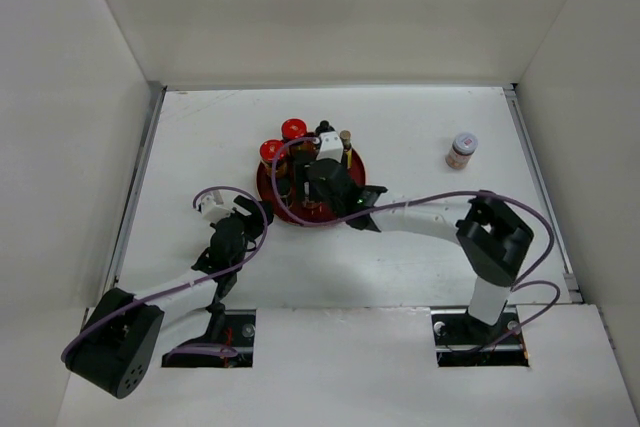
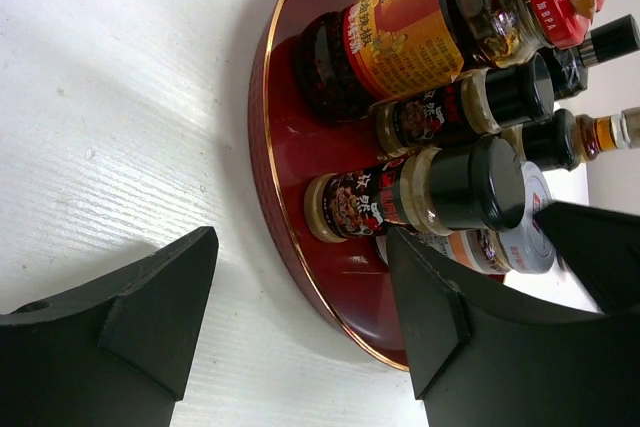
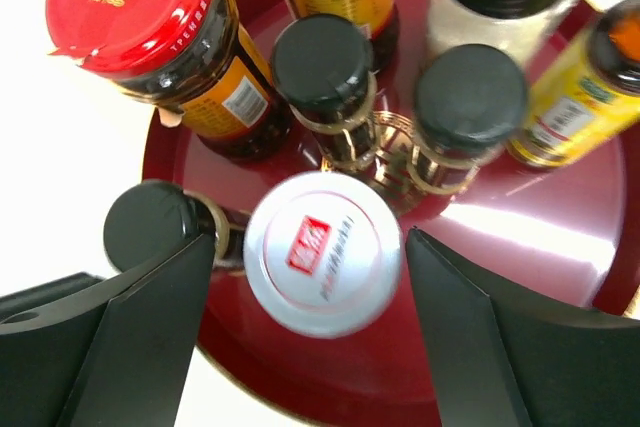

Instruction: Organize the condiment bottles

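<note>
Several condiment bottles stand on a round red tray (image 1: 264,187). Two red-capped jars (image 1: 293,128) are at its far left; one shows in the right wrist view (image 3: 130,7). Black-capped small bottles (image 3: 322,62), a white-bodied bottle (image 3: 490,17) and a yellow-labelled bottle (image 3: 580,97) stand around them. My right gripper (image 3: 310,247) is open over the tray, its fingers either side of a white-lidded jar (image 3: 322,252), with a gap showing on the right side. My left gripper (image 2: 300,337) is open and empty, low at the tray's near-left rim (image 2: 300,157). A second silver-lidded jar (image 1: 461,151) stands alone on the table at the right.
White walls enclose the white table on the left, back and right. The right arm (image 1: 430,212) reaches across the middle from the right base. Purple cables loop over both arms near the tray.
</note>
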